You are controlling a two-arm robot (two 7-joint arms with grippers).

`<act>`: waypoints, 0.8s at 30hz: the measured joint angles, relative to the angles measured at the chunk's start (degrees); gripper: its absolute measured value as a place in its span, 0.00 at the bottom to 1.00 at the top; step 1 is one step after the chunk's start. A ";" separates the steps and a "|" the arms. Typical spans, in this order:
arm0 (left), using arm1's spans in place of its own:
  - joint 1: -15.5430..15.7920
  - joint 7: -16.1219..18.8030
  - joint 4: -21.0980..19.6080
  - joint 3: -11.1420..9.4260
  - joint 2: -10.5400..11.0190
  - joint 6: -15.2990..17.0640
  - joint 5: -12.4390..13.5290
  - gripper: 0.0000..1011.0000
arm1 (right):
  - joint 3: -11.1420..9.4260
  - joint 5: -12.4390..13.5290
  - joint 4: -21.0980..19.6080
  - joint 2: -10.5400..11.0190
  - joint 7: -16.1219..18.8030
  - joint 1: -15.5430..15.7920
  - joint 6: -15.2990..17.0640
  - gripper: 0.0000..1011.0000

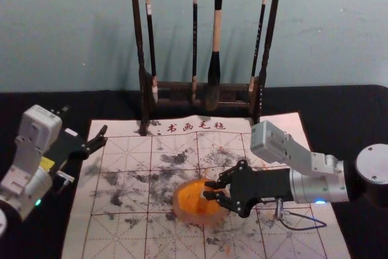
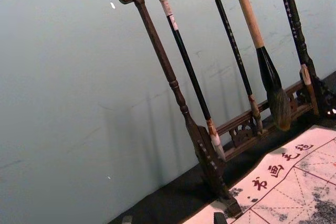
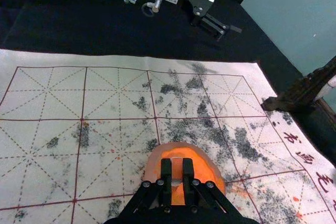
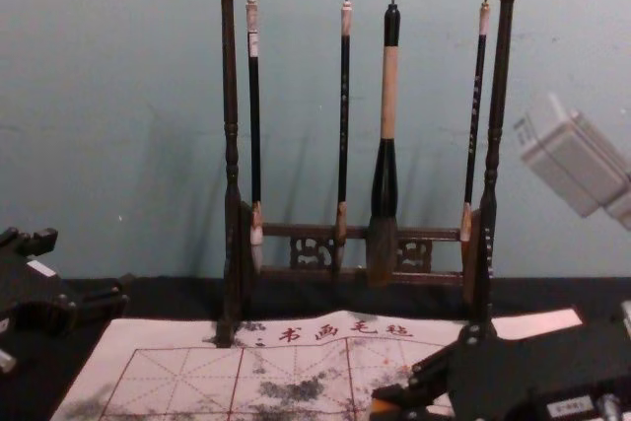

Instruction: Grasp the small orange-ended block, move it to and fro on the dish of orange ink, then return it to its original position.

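Over the dish of orange ink (image 1: 187,193), my right gripper (image 1: 208,190) reaches in from the right. In the right wrist view, that gripper (image 3: 177,171) is shut on the small orange-ended block (image 3: 177,167), which is held above the orange ink in the dish (image 3: 206,169). The block (image 4: 382,406) shows its orange end at the fingertips in the chest view. Whether it touches the ink cannot be told. At the left edge of the mat, my left gripper (image 1: 103,137) stays parked and open, its tips (image 2: 174,220) wide apart in its wrist view.
A dark wooden rack (image 1: 143,71) with several hanging brushes stands behind the dish, at the mat's back edge. The ink-stained felt mat (image 1: 121,235) lies under the dish on a black-covered table (image 1: 339,104).
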State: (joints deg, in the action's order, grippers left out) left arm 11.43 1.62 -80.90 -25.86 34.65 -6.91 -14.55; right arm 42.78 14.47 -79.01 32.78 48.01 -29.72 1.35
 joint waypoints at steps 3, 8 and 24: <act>0.00 0.00 0.00 0.00 0.00 0.00 0.00 0.99 | 0.28 -0.27 0.48 -0.35 0.00 -0.36 -0.02 0.09; 0.00 0.00 0.00 0.00 0.00 0.00 0.00 0.99 | 0.71 -0.67 1.52 -1.14 -0.12 -1.04 -0.07 0.09; 0.00 0.00 0.00 0.00 0.00 0.00 0.00 0.99 | 0.66 -2.13 4.14 -2.81 -1.80 -2.67 0.62 0.09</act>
State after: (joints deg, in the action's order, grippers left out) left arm 11.43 1.62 -80.90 -25.86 34.65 -6.91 -14.55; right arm 43.44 12.34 -74.87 29.97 46.21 -32.39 1.97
